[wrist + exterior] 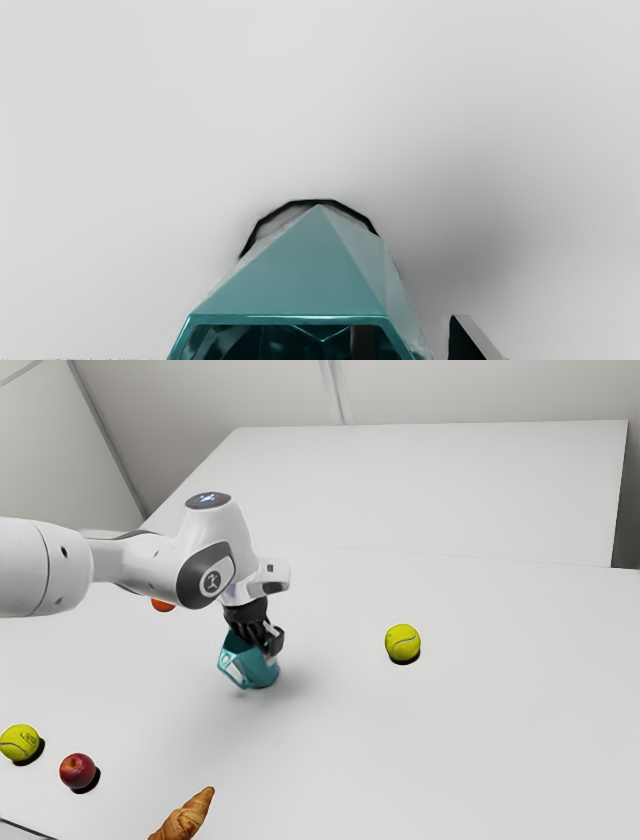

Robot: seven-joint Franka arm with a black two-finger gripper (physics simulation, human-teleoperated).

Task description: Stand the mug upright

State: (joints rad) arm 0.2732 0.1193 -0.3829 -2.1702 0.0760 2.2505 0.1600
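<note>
Right now, mug: the teal mug [258, 674] is resting on the counter [450, 760], directly beneath the end effector [262, 647], its mouth facing up toward it.
Long axis: it is running from the mouth, near the end effector, down to the base on the counter; the body is seeming to lean toward the exterior view's left, but whether the base is sitting flat, I cannot tell.
End effector: it is standing open, astride one wall of the mug; one finger [362, 345] is reaching into the mouth, while the outer finger [470, 345] is hanging outside with a visible gap to that wall.
White arm: the single arm [110, 568] is reaching in from the exterior view's left and is holding the end effector over the mug.
Coming move: the wall between the fingers is deciding it, I judge; the pose is fitting a mug about to be tilted onto its base, and equally one standing there after release. Either way, any sideways drift is risking a knock from inside the mouth.
Yellow ball: one tennis ball [402, 642] is lying well apart, toward the exterior view's right.
Apple and croissant: the red apple [77, 770] and the croissant [184, 816] are lying well away from the mug, on the exterior camera's side.
</note>
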